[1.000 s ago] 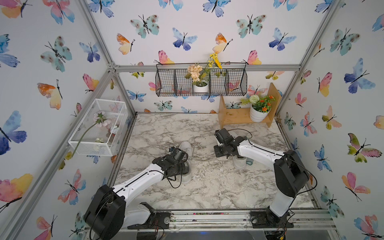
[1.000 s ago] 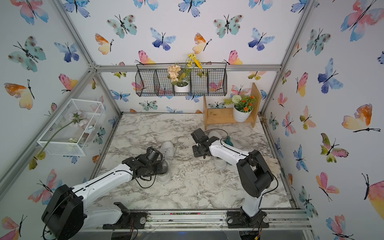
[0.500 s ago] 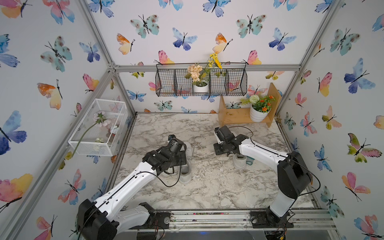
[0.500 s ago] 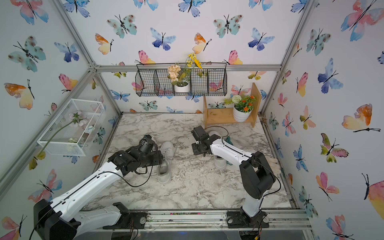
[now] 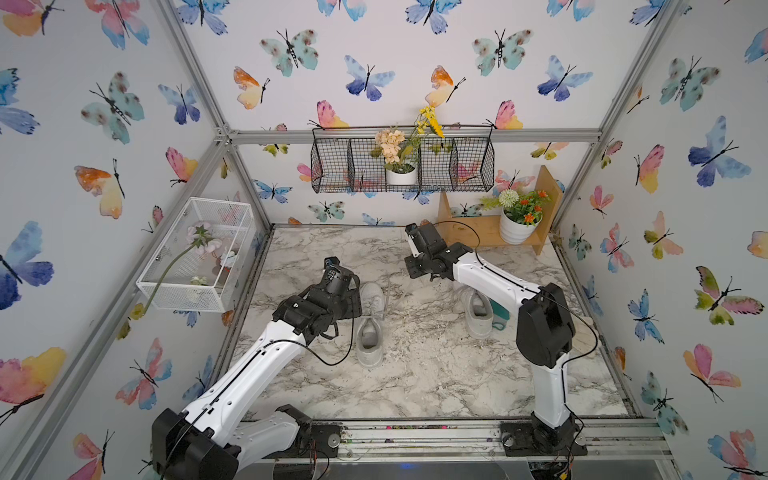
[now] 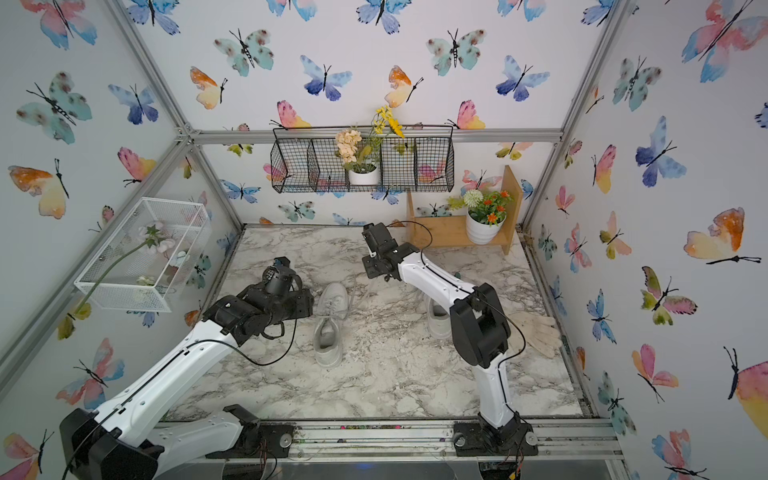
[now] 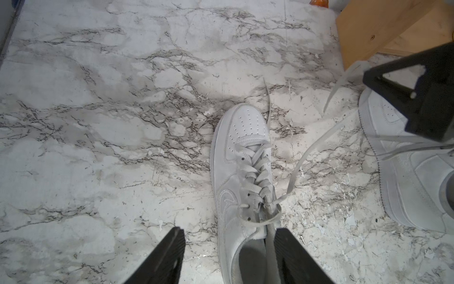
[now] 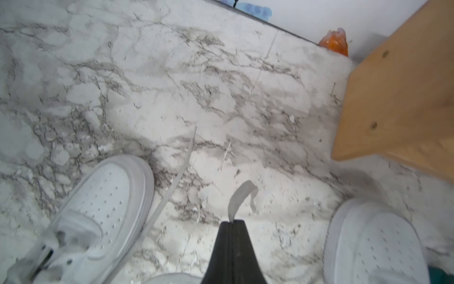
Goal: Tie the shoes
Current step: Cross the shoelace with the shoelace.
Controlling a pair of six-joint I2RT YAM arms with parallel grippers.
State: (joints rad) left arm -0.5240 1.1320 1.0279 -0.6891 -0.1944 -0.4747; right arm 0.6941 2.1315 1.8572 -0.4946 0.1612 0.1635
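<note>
Two white shoes stand on the marble table. The left shoe [image 5: 370,324] [image 7: 242,157] is laced, with a loose knot near its collar. My left gripper [image 7: 228,231] [image 5: 351,299] hangs open above that collar, gripping nothing. A lace [image 7: 309,150] runs from the knot up to my right gripper [image 8: 232,222] [image 5: 417,270], which is shut on it; the lace's end [image 8: 239,196] sticks out past the fingertips. The right shoe [image 5: 478,316] [image 8: 373,246] stands partly hidden under the right arm.
A wooden shelf [image 5: 490,230] with a white flower pot [image 5: 515,230] stands at the back right, close to the right gripper. A teal glove [image 5: 498,318] lies beside the right shoe, a pale glove [image 6: 536,328] further right. A white wire basket [image 5: 195,253] juts from the left wall.
My left gripper has opened and pulled up and back from the left shoe. My right gripper, still shut, has moved toward the back of the table with the lace.
</note>
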